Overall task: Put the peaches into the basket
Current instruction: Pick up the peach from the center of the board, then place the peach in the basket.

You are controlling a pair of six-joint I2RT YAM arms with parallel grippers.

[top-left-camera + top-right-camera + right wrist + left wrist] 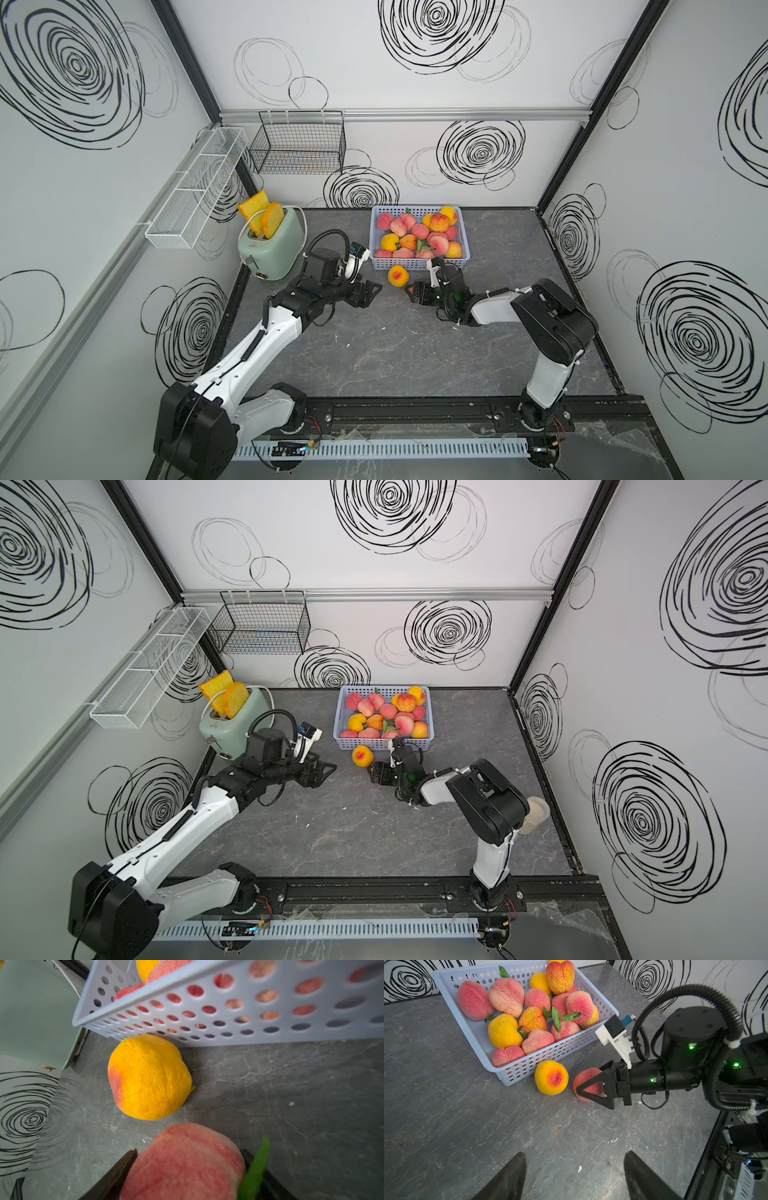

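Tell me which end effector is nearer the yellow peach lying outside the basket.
Right. The right end effector sits just beside the yellow peach, with a pink peach between its jaws; the left end effector hangs farther back on the peach's other side.

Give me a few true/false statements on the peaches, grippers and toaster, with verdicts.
1. A yellow peach lies on the table just outside the basket. True.
2. The left gripper holds a peach. False: its jaws are open and empty.
3. A pink peach sits between the fingers of the right gripper. True.
4. The toaster is empty. False: two bread slices stick up from it.
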